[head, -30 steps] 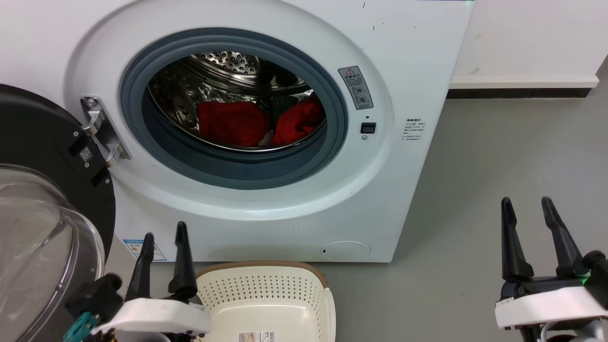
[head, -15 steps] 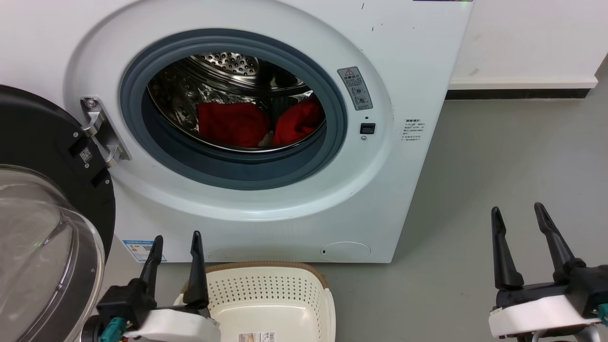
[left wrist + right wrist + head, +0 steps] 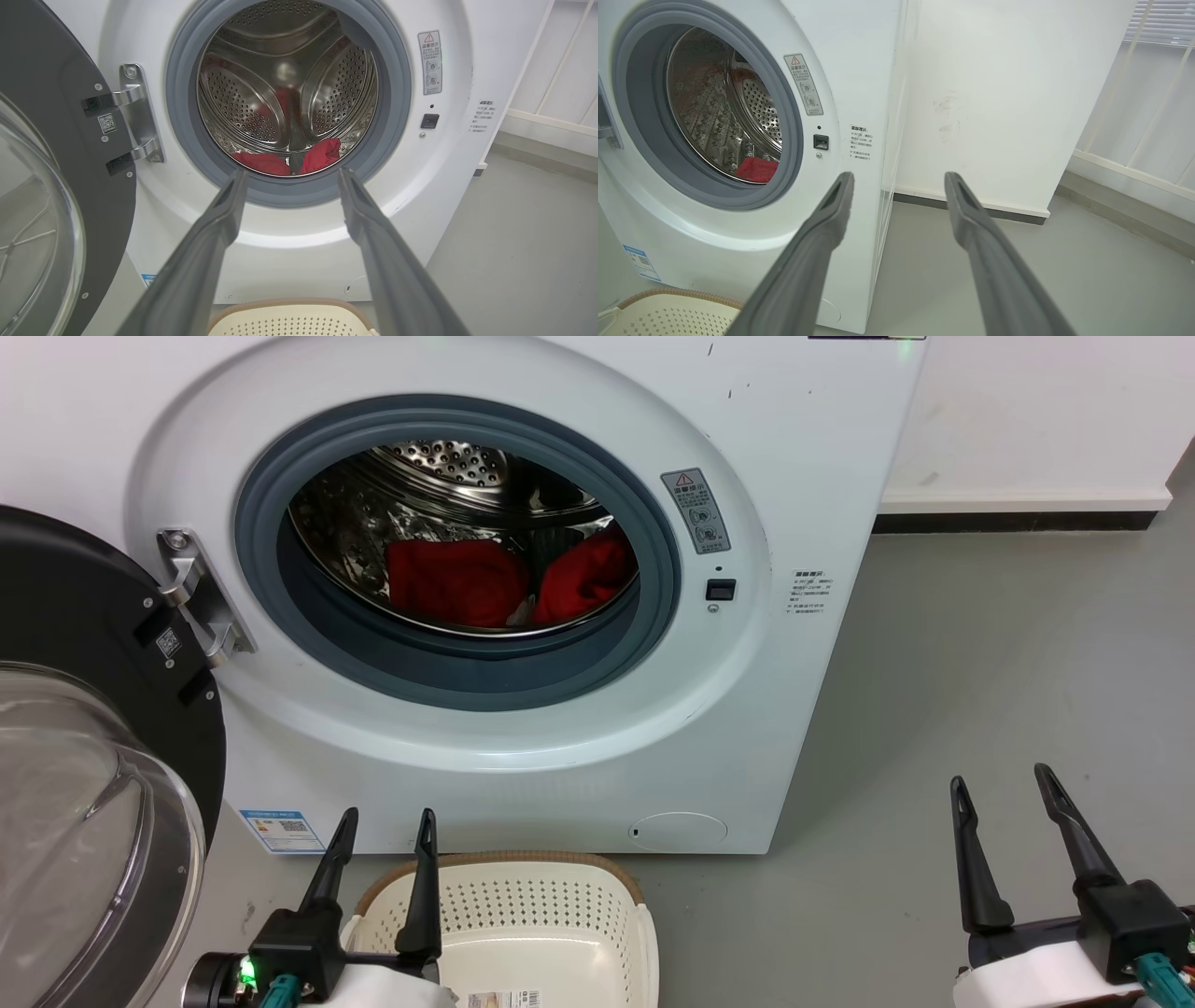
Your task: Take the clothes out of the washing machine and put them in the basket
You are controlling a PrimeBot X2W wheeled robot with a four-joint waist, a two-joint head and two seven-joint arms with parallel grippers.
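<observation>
So since a second ago, the left pincer has slid to its right and sunk lower in the head view, and the right pincer has dropped a bit and drifted left too. The machine itself hasn't budged.

Just to the left pincer's left is the round glass door, swung wide open, black frame and all. The left pincer is released, with its fingers spread and nothing between them. The basket sits on the floor just below and to the right of it, and in the head view the right finger crosses the basket's brown rim. I can't see anything in the part of the basket that shows.

Up ahead of that pincer's fingertips is the washing machine, and in the left wrist view the grey rubber ring lines up pretty much dead centre between the fingers. Both of the clothes are still in the drum, down at the bottom. The left red garment and the right red garment lie side by side with a dark gap between them.

The right pincer is well off to the machine's right over bare grey floor. It's also released and holding nothing, with the basket well away to its left.
</observation>
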